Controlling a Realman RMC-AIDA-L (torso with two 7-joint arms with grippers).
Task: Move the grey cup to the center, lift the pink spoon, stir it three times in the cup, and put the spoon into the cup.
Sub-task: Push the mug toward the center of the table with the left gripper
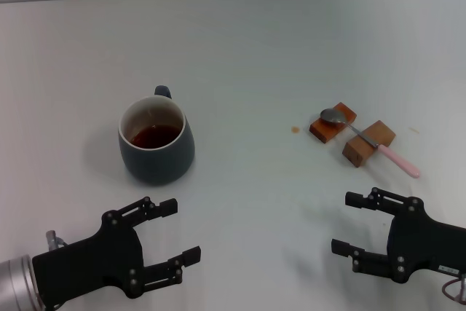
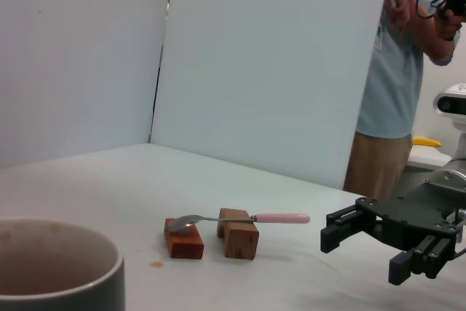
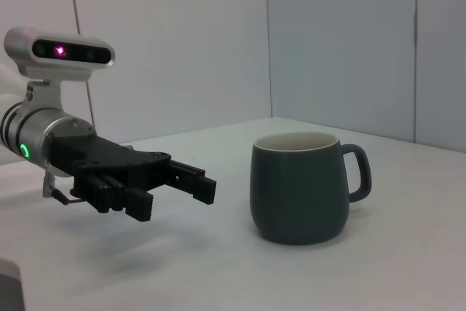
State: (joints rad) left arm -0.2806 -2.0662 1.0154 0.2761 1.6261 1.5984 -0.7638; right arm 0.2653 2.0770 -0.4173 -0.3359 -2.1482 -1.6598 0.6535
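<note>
Left of centre on counter point(image 1: 247, 41): grey cup point(image 1: 156, 142), unmoved. Right: pink spoon point(image 1: 371, 142) across two wooden blocks point(image 1: 353, 136), untouched. Lower corners: left gripper point(image 1: 173, 232), right gripper point(image 1: 353, 222), both wide, empty. Nothing done.

A white table point(image 1: 255, 49) fills the head view, w/ soft shadows on it. Behind it stand pale panels point(image 2: 277, 63) w/ dark seams, meeting at a corner. Past the panel edge a person point(image 2: 397, 85) in light blue shirt and tan trousers stands.
</note>
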